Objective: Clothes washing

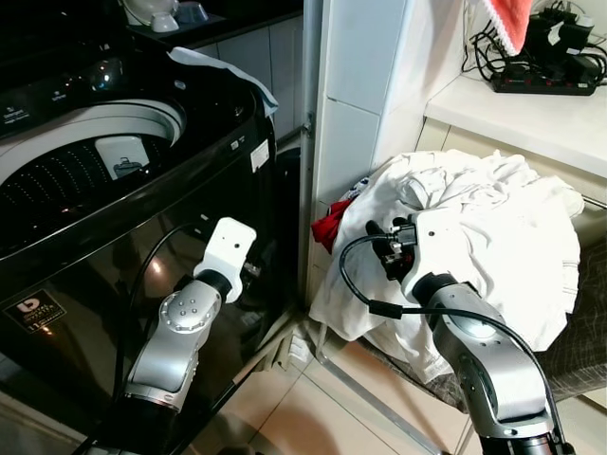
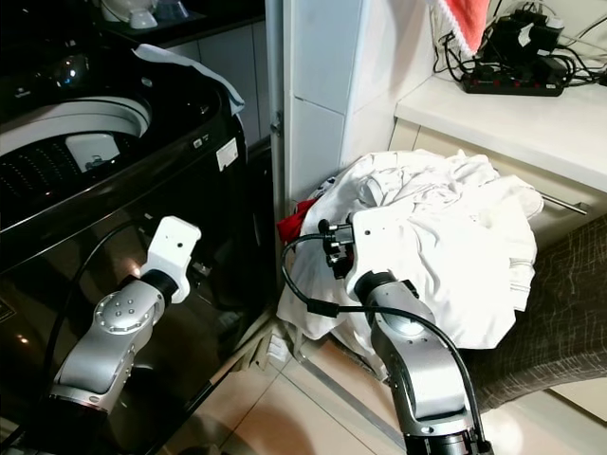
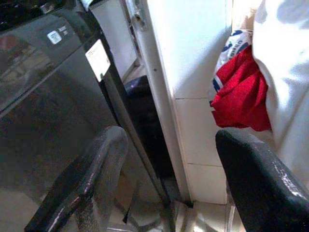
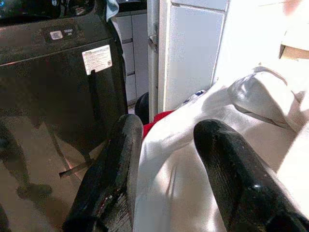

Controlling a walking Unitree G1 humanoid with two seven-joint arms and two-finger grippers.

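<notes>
A black top-loading washing machine [image 1: 142,190] stands at the left with its lid up and the drum [image 1: 66,171] exposed. To the right, a pile of white clothes [image 1: 493,227] is heaped over a dark grey chair [image 1: 588,332], and a red garment [image 1: 329,225] pokes out at its left edge. My right gripper [image 4: 169,130] is open at the pile's left side, with white cloth lying between its fingers [image 4: 113,174]. My left gripper [image 3: 171,140] is open and empty, low in front of the washer's side, pointing at the gap beside the white pillar.
A white tiled pillar [image 1: 356,95] stands between the washer and the chair. A pale cloth [image 1: 218,68] lies on the washer's back corner. On the white counter [image 1: 531,118] at the right sits a power strip [image 1: 541,83] with cables, and a red cloth hangs above it.
</notes>
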